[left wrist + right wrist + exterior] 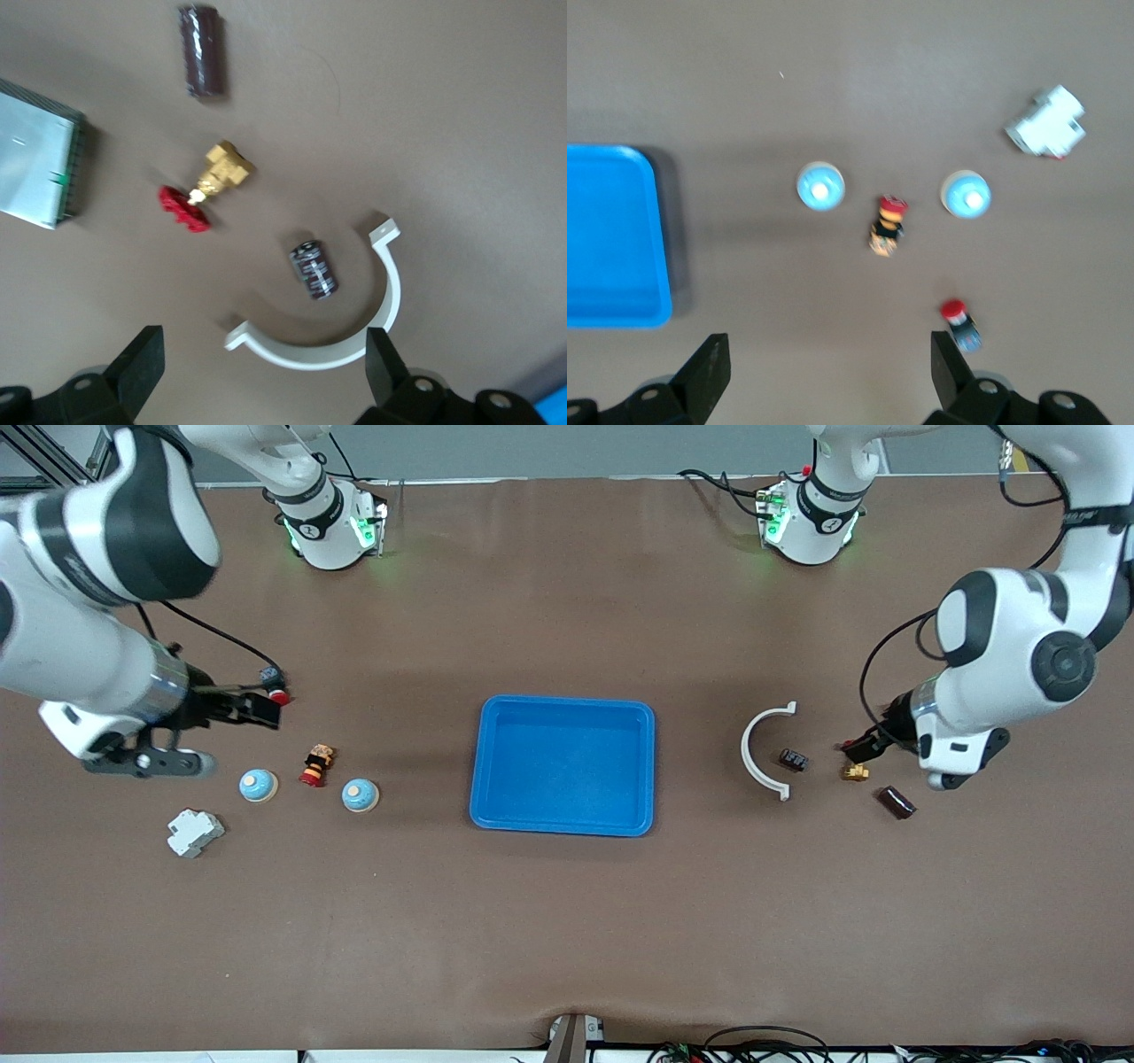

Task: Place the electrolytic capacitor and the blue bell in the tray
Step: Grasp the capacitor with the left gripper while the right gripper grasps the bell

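Observation:
The bright blue tray [563, 766] lies in the middle of the table with nothing in it; its corner shows in the right wrist view [620, 239]. Two blue bells [361, 794] [258, 785] sit toward the right arm's end [820, 186] [966, 193]. The black electrolytic capacitor [793, 760] [314, 269] lies inside the curve of a white half-ring clamp [764, 751] [354, 336]. My left gripper [864, 744] [264, 354] hangs open near the clamp. My right gripper [257, 708] [828, 359] is open over bare table beside the bells.
A brass valve with a red handle [213, 181] [856, 772], a maroon cylinder [896, 802] [201, 49] and a grey box [35, 168] lie near the left gripper. A figurine [317, 765], a red-capped button [277, 693] and a white breaker [195, 833] surround the bells.

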Robot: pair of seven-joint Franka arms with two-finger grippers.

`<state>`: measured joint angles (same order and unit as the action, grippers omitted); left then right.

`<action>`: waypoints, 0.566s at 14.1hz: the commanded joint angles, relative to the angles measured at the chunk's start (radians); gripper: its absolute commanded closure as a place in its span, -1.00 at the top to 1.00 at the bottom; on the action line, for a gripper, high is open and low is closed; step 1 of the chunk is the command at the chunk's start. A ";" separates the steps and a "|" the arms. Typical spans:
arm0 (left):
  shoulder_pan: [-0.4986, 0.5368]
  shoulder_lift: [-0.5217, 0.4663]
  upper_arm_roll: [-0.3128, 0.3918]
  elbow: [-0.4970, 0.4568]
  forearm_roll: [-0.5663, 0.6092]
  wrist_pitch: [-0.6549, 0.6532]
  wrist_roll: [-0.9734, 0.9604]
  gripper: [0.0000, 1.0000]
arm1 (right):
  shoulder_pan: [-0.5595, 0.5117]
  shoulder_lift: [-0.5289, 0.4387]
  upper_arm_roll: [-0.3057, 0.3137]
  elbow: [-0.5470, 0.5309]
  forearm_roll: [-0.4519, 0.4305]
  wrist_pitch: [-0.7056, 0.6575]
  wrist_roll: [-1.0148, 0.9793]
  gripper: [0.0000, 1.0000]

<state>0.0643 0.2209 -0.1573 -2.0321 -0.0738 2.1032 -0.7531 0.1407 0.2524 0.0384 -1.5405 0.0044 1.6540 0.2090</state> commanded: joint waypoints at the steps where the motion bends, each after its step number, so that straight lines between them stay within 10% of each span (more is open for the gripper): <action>1: -0.044 0.061 -0.004 0.006 -0.018 0.064 -0.119 1.00 | -0.001 0.071 -0.003 -0.007 0.009 0.090 0.009 1.00; 8: -0.077 0.104 -0.004 -0.138 -0.018 0.294 -0.232 0.54 | 0.040 0.140 -0.003 -0.174 0.009 0.375 0.009 1.00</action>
<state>-0.0130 0.3476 -0.1622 -2.1096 -0.0746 2.3328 -0.9756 0.1640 0.3859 0.0387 -1.6660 0.0053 1.9654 0.2093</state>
